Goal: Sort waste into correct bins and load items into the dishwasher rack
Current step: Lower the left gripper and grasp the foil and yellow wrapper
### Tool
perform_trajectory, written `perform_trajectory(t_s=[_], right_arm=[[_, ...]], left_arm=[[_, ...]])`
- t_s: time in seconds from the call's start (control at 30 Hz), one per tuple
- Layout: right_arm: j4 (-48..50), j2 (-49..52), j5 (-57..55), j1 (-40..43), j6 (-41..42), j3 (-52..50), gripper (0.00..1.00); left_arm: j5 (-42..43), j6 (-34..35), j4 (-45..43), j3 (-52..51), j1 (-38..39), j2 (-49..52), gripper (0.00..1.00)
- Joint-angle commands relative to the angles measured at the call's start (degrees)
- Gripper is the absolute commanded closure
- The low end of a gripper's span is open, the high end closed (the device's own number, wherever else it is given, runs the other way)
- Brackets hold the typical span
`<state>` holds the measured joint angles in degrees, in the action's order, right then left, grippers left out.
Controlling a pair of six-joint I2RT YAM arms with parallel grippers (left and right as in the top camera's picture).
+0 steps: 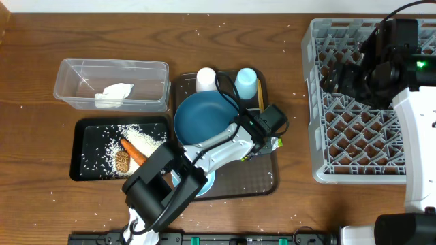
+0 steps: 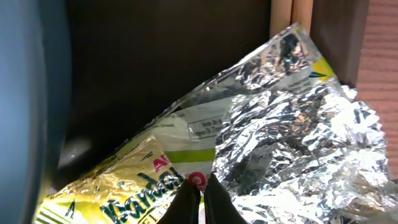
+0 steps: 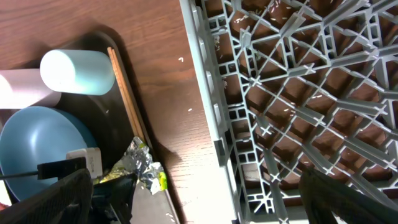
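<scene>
Two arms stand at this table, and only one is busy. The grey dishwasher rack (image 1: 354, 146) on the right is the biggest thing here, and I can see no dishes in it. The right gripper (image 3: 198, 193) hangs over the rack's side nearest the tray, fingers spread wide with nothing between them.

Left of the rack sits the brown serving tray (image 1: 252, 180). It carries the dark blue plate (image 1: 203, 117), the white cup (image 1: 206, 78) and the light blue cup (image 1: 246, 82). The wooden chopsticks (image 1: 260, 99) lie along its right edge. None of these is loaded yet.

Further left are the bins. The clear container (image 1: 75, 75) holds the white napkin (image 1: 112, 94). The black tray (image 1: 76, 170) in front of it holds rice (image 1: 139, 134), the carrot (image 1: 134, 151) and a brown lump (image 1: 122, 161).

So the step in hand looks like waste, not dishes. The left arm reaches over the plate to the serving tray's right side. There the green-yellow wrapper (image 2: 118, 190) lies with crumpled silver foil (image 2: 292, 137) against it. I can't tell whether they are one piece or two. The left gripper (image 2: 202, 199) is pinched tight on the wrapper, just where print meets silver.

The next move, I'd say, is to open the left gripper and close it again at the wrapper. After that comes a carry leftward, most likely to the clear container beside the napkin. Watch whether the foil comes along or drops off.
</scene>
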<state>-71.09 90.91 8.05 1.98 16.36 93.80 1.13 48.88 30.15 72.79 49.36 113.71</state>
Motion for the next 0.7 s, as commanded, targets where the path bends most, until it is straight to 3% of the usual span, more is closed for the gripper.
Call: perform_trajectory(t_s=[0.0,0.37,0.47,0.57,0.67], right_arm=[[-0.1,-0.2,-0.1,0.3,0.8,0.6,0.01],[-0.1,-0.2,-0.1,0.3,0.8,0.6,0.01],[-0.1,-0.2,-0.2,0.3,0.8,0.6,0.01],[-0.1,-0.2,-0.1,0.3,0.8,0.6,0.01],[-0.1,-0.2,-0.2,0.3,0.8,0.6,0.01]], left_arm=[[0.4,-0.1,1.8,-0.3,0.6,1.5,0.94],[0.5,-0.1,1.7,-0.3,2.5,-6.4,0.92],[-1.5,-0.1,1.7,-0.3,2.1,-6.1,0.83],[-1.9,-0.1,1.5,-0.3,2.1,-5.6,0.61],[-2.3,0.0,1.0,-0.4,2.1,-5.2,0.53]])
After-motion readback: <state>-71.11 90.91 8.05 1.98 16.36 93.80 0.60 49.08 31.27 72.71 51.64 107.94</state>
